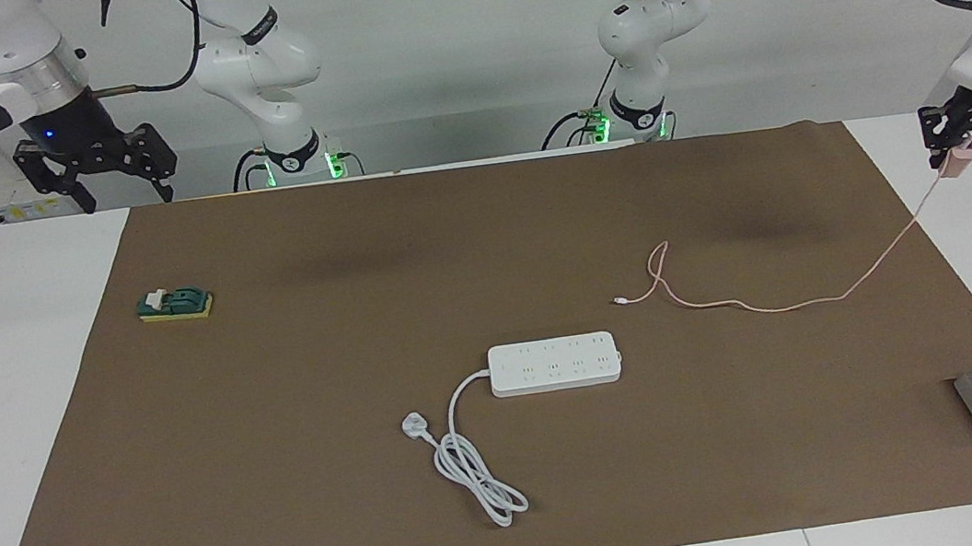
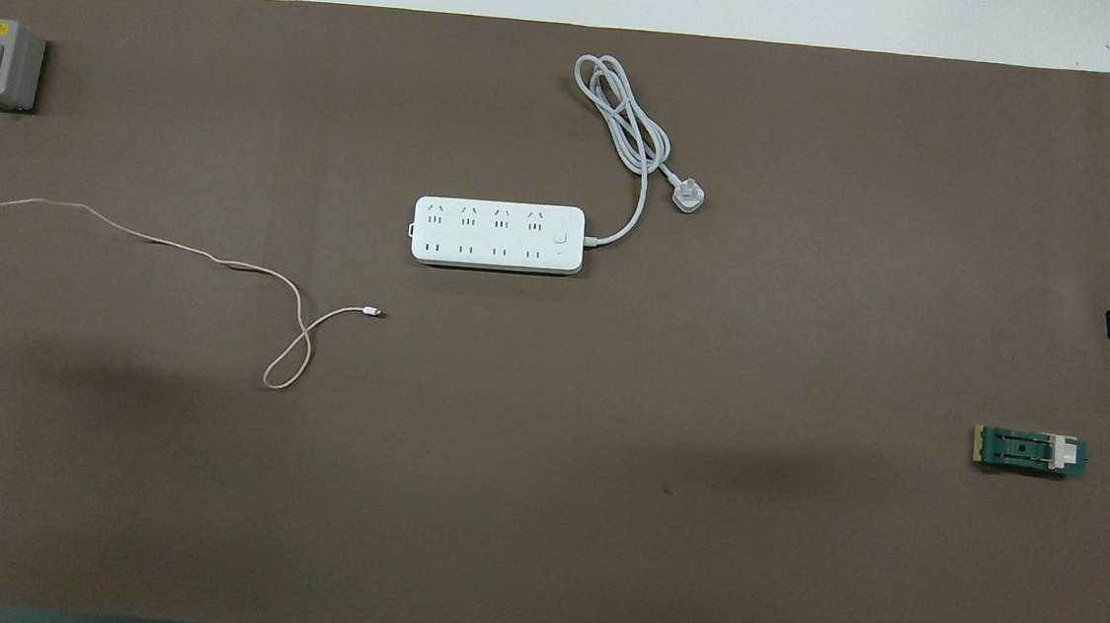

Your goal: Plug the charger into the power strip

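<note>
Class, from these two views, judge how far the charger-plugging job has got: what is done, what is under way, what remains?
Done: the left gripper has the charger pinched and raised over the table's edge at the left arm's end, its cable trailing across the mat.
In hand: carrying it toward the power strip.
Left: pushing it into a socket; none is occupied.
The right gripper waits, open.

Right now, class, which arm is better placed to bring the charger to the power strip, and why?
The left arm. The left gripper already holds the charger above the table's edge, its cable trailing toward the power strip. The right gripper waits, raised at the right arm's end.
</note>
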